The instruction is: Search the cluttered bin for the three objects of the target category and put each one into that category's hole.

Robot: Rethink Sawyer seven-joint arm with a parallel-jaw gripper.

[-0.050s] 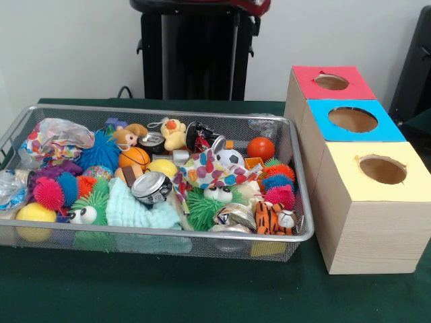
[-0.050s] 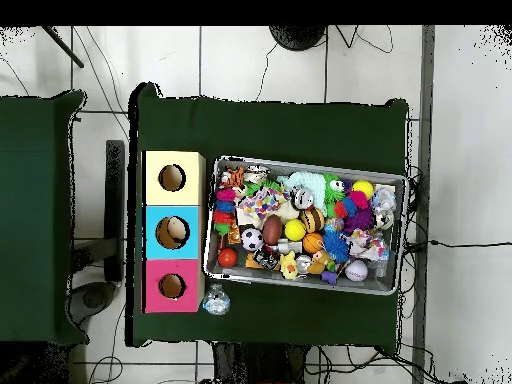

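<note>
A wire mesh bin (image 1: 168,112) (image 2: 300,163) holds a heap of toys. Among them are a basketball (image 1: 134,158), a soccer ball (image 1: 230,158) (image 2: 251,239), a red-orange ball (image 1: 260,148) (image 2: 227,257), two yellow balls (image 1: 35,214), crushed cans (image 1: 151,187), spiky rubber toys (image 1: 48,193), a plush tiger (image 1: 273,217) and a plush duck (image 1: 174,133). Beside the bin stand three wooden boxes, each with a round hole: red top (image 1: 350,91) (image 2: 190,270), blue top (image 1: 387,128) (image 2: 190,215), yellow top (image 1: 343,178) (image 2: 190,160). In the overhead view a tan object shows inside the blue hole. No gripper shows in either view.
A green cloth (image 1: 202,289) covers the table. A crumpled clear plastic piece (image 2: 215,300) lies outside the bin by the red box. A second green table (image 2: 40,220) stands beside the boxes. Cables run across the floor around the table.
</note>
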